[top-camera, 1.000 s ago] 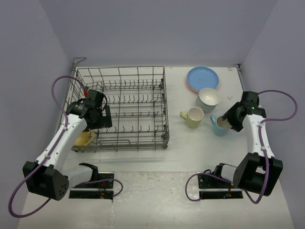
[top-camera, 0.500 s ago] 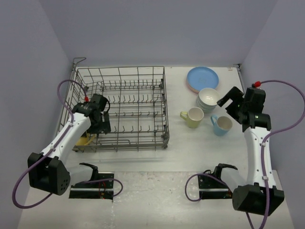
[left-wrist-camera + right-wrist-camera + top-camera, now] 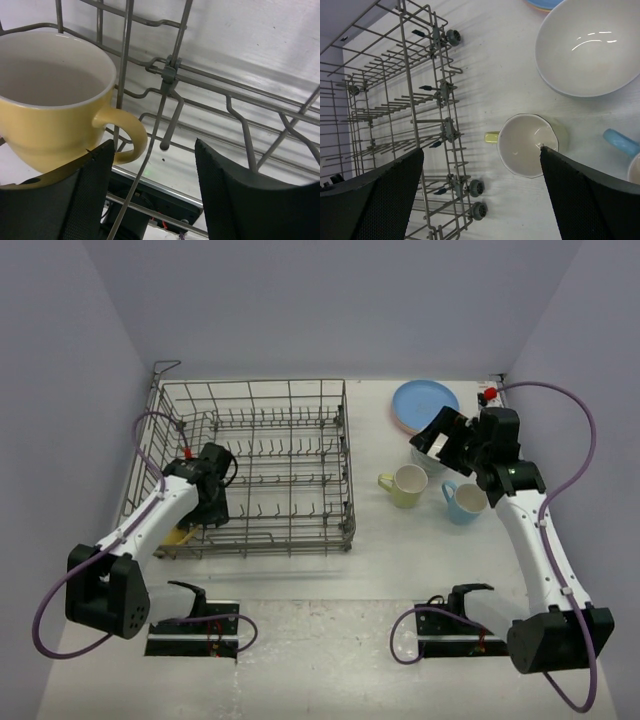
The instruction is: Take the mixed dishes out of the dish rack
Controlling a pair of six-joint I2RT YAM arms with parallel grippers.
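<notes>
Dish rack [image 3: 270, 465] on white table [image 3: 400, 552]

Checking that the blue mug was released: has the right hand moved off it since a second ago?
Yes. The right hand has left the light blue mug, moving farther back and left; it now hangs over the white bowls.

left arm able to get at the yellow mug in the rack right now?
Probably yes: the left gripper is open right by the yellow mug, at its handle; only thin wires of the dish rack cross in between.
</notes>
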